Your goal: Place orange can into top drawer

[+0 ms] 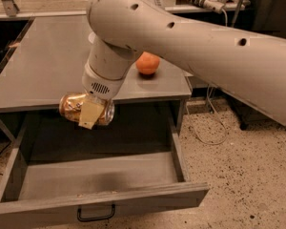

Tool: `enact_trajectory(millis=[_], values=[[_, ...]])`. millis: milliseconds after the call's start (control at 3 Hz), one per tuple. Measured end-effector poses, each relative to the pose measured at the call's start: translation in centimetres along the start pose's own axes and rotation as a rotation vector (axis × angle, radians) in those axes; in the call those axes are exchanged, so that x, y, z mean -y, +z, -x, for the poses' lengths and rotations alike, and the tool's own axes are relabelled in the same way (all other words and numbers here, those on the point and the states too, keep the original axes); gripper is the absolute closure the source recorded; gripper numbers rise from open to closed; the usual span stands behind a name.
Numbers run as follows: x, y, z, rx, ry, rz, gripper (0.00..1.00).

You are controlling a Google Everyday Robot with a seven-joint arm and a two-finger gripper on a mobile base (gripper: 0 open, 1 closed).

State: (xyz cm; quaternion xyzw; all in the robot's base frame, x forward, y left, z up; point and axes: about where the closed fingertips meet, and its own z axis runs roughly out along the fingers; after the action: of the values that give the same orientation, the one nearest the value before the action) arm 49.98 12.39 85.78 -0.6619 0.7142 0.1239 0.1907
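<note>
The orange can (72,106) is shiny orange-gold and lies on its side in my gripper (91,112). The gripper is shut on the can, with one pale finger (90,114) across its front. It holds the can in the air just past the front edge of the grey tabletop (47,66), above the back of the open top drawer (100,175). The drawer is a wide shallow grey wooden one, pulled out, with a small black handle (95,214) on its front panel. Its inside looks bare.
A round orange fruit (148,63) sits on the tabletop at the right, behind my arm (190,37). Cables (205,128) lie on the speckled floor to the right. Dark furniture stands at the right edge.
</note>
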Motion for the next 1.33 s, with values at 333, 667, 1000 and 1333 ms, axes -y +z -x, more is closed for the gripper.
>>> enact_trajectory(millis=[333, 667, 1000, 1333], values=[[-2.3, 2.8, -1.1, 0.012, 0.048, 0.057, 1.00], [-5.2, 7.6, -3.0, 0.017, 0.125, 0.126, 1.00], [-6.4, 11.2, -4.3, 0.023, 0.172, 0.165, 1.00], [-6.4, 11.5, -4.4, 0.024, 0.173, 0.166, 1.00]])
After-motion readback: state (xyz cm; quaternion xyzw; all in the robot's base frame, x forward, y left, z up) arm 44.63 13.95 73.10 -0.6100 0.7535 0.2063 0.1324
